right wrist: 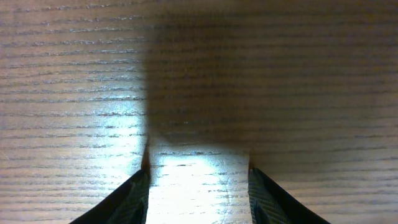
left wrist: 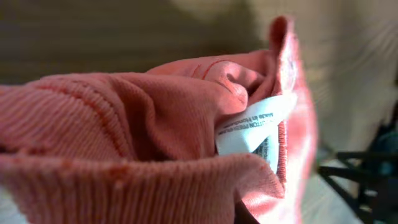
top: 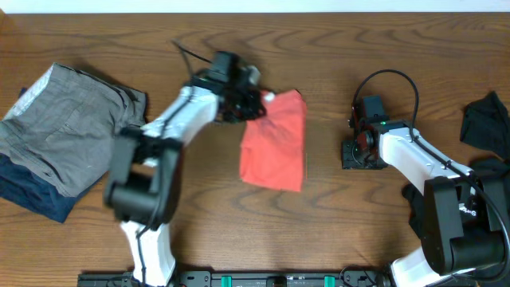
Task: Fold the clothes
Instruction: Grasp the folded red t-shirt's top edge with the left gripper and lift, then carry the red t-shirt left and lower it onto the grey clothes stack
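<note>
Left gripper [top: 252, 104] was closed tight, clamped on the shirt [top: 275, 143] at its far left corner. The jaws themselves were hidden in the left wrist view. That view was filled with coral fabric: the ribbed collar [left wrist: 124, 180] sat up close across the bottom, and a white label [left wrist: 255, 127] was tucked in the folds just behind it. The cloth at the gripped corner was bunched and lifted a little; the rest of the shirt lay flat.

The shirt lay folded into a narrow oblong on the table [top: 335, 48], about mid-table, long side running away from the robot.

Right gripper [right wrist: 199, 199] was right of the shirt and apart from it, pointed down at bare wood. Its fingers [right wrist: 134, 199] stood apart, partly spread, with nothing between them and touching nothing visible. Its shadow fell on the table below.

Well left of the shirt was a pile: grey trousers [top: 68, 127] on top of a navy garment [top: 32, 191], beyond the left arm. Far right of the shirt, at the table edge, lay a dark garment [top: 486, 119], past the right arm. Nothing lay between the shirt and either gripper.
</note>
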